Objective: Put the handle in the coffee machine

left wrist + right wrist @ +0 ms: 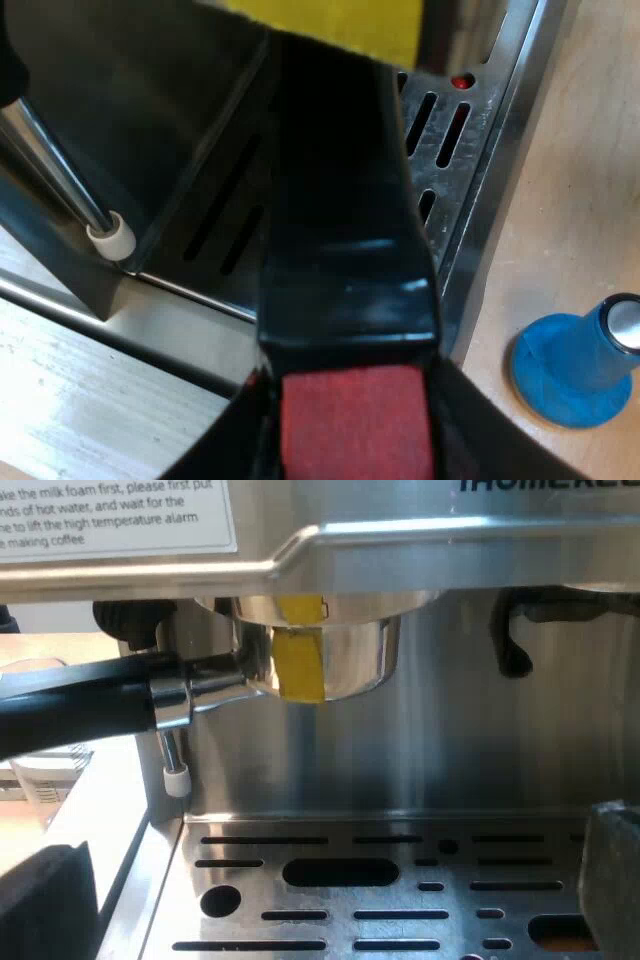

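Pale worktop (590,180) carrying blue tamper (575,370) | holder (320,655) sitting under espresso machine (450,550), handle (340,230) sticking outward | left gripper (355,450) pinching red end (350,415); right gripper (335,895) hanging spread, empty | judging it stiff, heavy, glossy: gripping near red end suiting best

Gap under holder (350,665) open above drip tray (460,900) — steam wand (172,755) close beside.

A label (110,515) on the espresso machine (450,730) reads "lift the high temperature alarm".

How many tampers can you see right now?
1. A blue tamper stands on the wooden table, beside the drip tray. Others may be hidden from these views.
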Robot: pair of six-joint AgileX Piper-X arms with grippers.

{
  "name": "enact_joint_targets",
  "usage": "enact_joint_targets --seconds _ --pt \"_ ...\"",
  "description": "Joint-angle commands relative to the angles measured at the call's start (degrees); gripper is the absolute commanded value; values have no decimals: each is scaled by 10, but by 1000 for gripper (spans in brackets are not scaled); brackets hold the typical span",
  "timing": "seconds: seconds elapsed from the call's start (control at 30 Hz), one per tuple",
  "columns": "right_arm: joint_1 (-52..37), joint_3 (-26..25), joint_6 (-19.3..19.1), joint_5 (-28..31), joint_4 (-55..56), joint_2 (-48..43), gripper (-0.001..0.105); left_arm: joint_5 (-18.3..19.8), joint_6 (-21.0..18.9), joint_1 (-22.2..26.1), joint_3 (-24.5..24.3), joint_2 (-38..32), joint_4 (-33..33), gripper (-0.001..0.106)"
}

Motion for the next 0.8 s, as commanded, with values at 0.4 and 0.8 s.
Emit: enact_joint_targets --seconds 0.4,0.8 --pt "-3 2 -7 2 -4 -3 98 99 -48 -3 -9 -16 -76 0" --pt "-3 2 -7 2 -3 -3 98 133 -71 -3 -9 -16 -87 0"
